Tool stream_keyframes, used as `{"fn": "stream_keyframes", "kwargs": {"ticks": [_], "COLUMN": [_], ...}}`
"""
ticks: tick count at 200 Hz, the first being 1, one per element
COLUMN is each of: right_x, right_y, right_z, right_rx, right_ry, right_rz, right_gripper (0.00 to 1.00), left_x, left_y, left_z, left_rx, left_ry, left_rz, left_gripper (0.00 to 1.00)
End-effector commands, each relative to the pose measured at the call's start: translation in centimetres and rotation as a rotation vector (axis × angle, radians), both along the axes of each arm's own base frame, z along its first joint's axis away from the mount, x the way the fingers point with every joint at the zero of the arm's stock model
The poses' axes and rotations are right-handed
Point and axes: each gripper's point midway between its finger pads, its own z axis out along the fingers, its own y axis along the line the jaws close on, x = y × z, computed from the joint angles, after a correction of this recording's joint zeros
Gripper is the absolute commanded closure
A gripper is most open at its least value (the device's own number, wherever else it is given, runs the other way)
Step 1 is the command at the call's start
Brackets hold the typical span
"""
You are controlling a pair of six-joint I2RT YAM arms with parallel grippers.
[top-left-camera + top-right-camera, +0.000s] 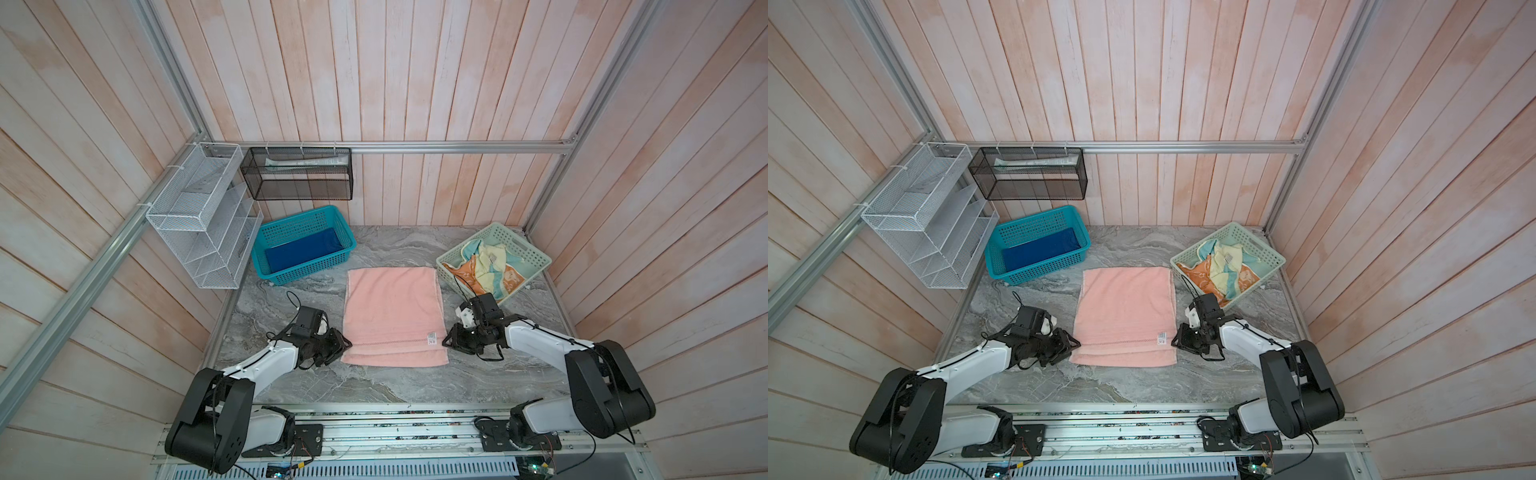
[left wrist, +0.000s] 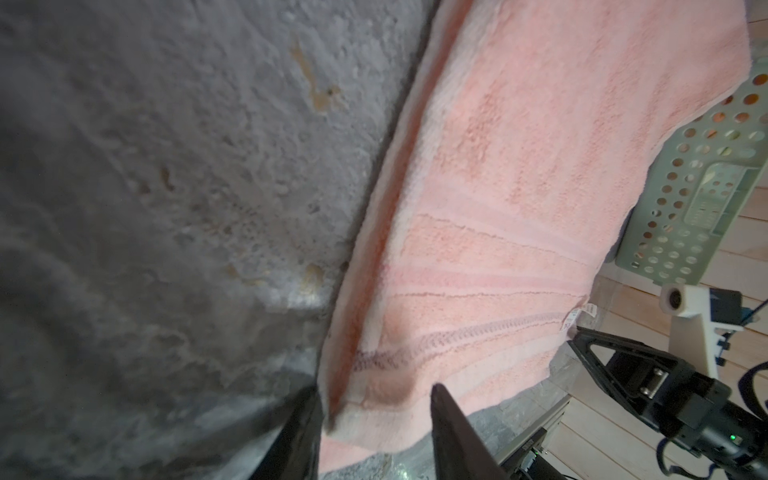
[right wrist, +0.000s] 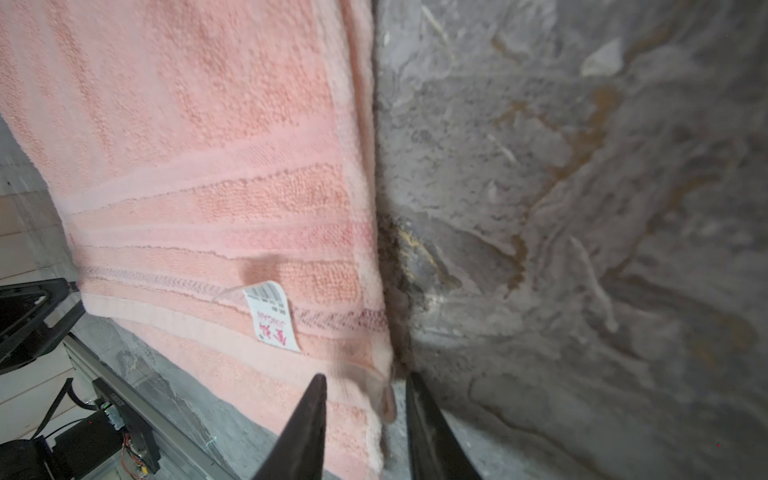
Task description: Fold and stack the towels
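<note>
Straddling the near corners of the salmon pink towel [image 1: 392,311], flat on the bench [image 1: 374,386], left tool [image 2: 372,390] and right tool [image 3: 365,376] both stand parted, nothing clamped yet. You risk a shallow pinch on the hem; it'd slip out mid-lift and skew your fold.

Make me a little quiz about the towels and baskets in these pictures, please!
1. True or false: the blue towel lies inside the teal basket.
2. Which towel lies spread flat on the table? A) yellow B) pink C) orange
3. Fill in: the pale green tray holds ___ crumpled towels.

Key
1. True.
2. B, the pink towel.
3. Two.
</note>
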Motion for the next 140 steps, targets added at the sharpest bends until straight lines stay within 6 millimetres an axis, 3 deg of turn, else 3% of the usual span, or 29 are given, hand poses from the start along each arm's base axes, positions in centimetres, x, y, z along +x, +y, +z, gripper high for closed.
{"fn": "stream_keyframes", "kwargs": {"ticks": [1, 51, 111, 140], "right_x": [0.7, 1.6, 2.2, 2.6], "right_y": [0.5, 0.6, 0.9, 0.9], "right_z": [0.6, 2.3, 4.3, 5.6], "right_rx": [0.012, 0.003, 0.022, 0.028], "right_ry": [-0.023, -0.070, -0.121, -0.154], "right_rz": [0.029, 0.042, 0.049, 0.039], "right_gripper": [0.77, 1.00, 1.00, 1.00], "left_x": [-0.2, 0.1, 1.1, 1.7], "left_y": [-0.3, 0.1, 0.4, 0.4], "left_z": [-0.3, 0.2, 2.2, 3.2], "left_rx": [-0.017, 0.020, 0.059, 0.069], "left_ry": [0.004, -0.008, -0.054, -0.075], "left_rz": [-0.009, -0.012, -0.027, -0.045], "left_gripper": [0.58, 0.70, 0.96, 1.00]}}
